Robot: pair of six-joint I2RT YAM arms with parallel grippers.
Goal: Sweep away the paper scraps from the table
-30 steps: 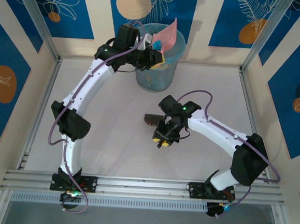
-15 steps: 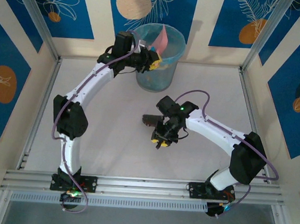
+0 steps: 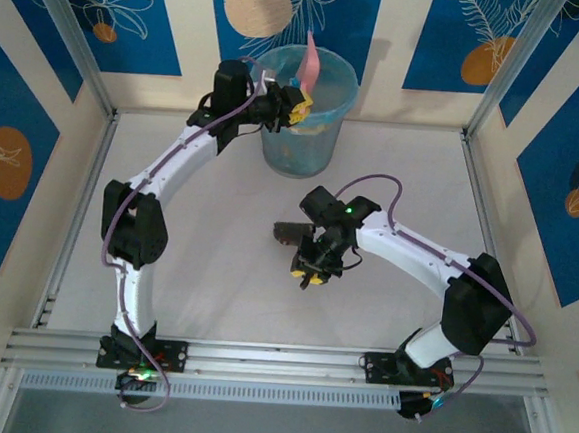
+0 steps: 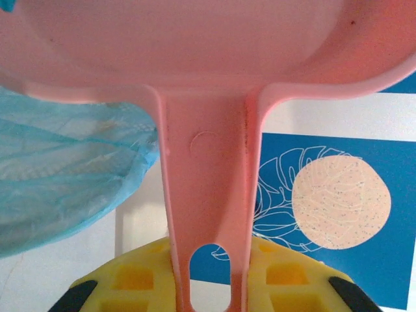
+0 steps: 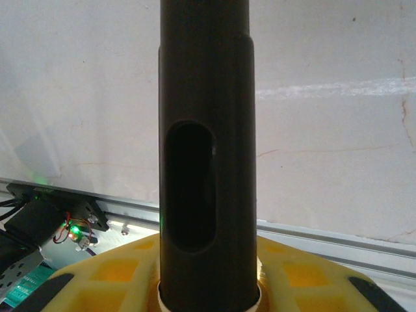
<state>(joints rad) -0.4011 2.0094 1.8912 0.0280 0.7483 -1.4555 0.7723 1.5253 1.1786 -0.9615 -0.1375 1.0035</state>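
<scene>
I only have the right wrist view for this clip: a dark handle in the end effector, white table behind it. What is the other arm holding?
Observer: The left end effector is shut on the handle of a pink dustpan.
Operator: Where is it holding that?
Observer: The top view shows it tipped up on edge above the open blue bin, which stands at the far side of the table.
Operator: And what does my dark handle belong to?
Observer: A brush. Its head points left from the right end effector, low over the table. I cannot tell whether it touches.
</scene>
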